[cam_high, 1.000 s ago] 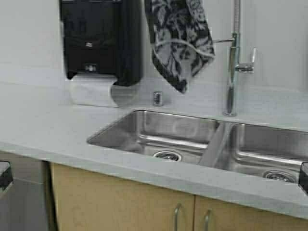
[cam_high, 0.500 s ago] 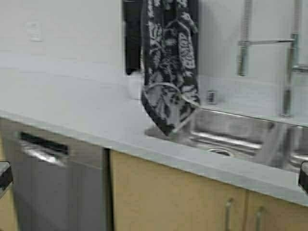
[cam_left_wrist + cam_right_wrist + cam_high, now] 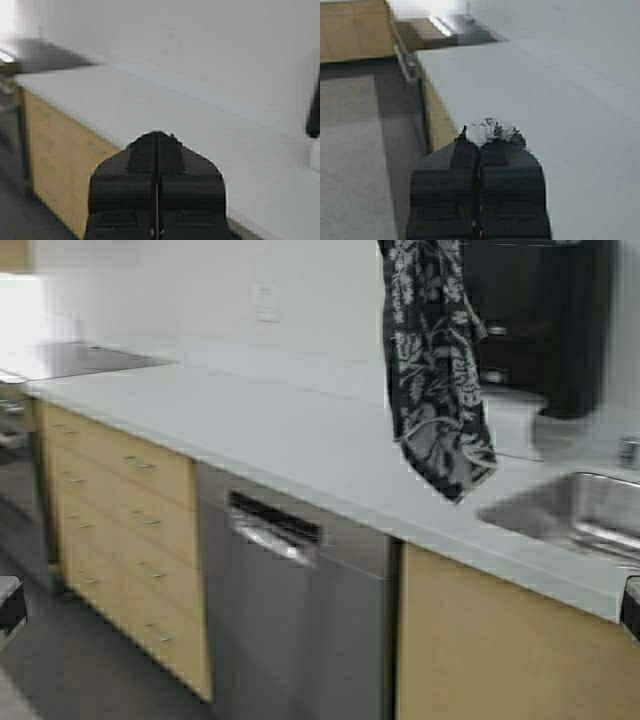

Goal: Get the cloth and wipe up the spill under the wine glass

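The right gripper (image 3: 479, 142) is pinched tight on the cloth (image 3: 435, 370), which hangs long and straight down over the counter (image 3: 250, 435), while the left gripper (image 3: 156, 150) is closed and empty.

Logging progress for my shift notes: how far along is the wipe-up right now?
Done: the dark grey-and-white leafy cloth is picked up, pinched in the shut right gripper, a tuft showing at its tips. In hand: it hangs above the pale countertop, near the steel sink. Left: no wine glass or spill is in view, so reaching it and wiping are not yet done. The left gripper is shut, empty.
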Motion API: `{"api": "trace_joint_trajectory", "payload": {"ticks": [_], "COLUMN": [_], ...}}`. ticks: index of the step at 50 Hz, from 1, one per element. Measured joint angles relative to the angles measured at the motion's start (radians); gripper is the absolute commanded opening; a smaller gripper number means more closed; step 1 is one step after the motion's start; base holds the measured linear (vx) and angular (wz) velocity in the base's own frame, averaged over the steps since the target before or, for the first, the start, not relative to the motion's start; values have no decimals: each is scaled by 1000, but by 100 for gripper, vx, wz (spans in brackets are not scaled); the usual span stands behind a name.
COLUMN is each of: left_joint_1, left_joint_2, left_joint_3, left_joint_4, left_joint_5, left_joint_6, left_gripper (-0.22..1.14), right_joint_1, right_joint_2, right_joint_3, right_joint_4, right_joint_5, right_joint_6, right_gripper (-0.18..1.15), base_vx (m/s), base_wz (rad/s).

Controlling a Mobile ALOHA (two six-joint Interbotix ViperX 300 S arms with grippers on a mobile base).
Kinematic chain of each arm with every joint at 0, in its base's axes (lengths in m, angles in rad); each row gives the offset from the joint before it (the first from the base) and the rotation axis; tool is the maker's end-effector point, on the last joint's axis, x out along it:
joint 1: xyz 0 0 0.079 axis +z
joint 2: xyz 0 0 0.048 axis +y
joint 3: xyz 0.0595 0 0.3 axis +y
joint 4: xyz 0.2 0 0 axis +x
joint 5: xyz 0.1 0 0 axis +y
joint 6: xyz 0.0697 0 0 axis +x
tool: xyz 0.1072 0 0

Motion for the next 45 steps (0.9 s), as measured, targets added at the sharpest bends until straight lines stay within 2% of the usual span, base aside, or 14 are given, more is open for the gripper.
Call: {"api": "trace_joint_trajectory", "payload": {"ticks": [23, 45], "left_joint_1": [2, 2], "left_joint_2": [38, 29], "left_joint_3": [-14, -12], "left_joint_4": [0, 2], "left_joint_5": [-32, -32], "left_joint_6": [0, -8], "left_gripper": [2, 2], "right_joint_1": [-72, -75], "right_joint_2": [34, 41], "right_joint_3": [0, 8], "right_joint_4": [0, 0], "right_joint_5": [0, -2], "right_joint_6": [2, -5], "right_gripper": [7, 7], "base_vx": [0, 4], "base_wz": [41, 44]}}
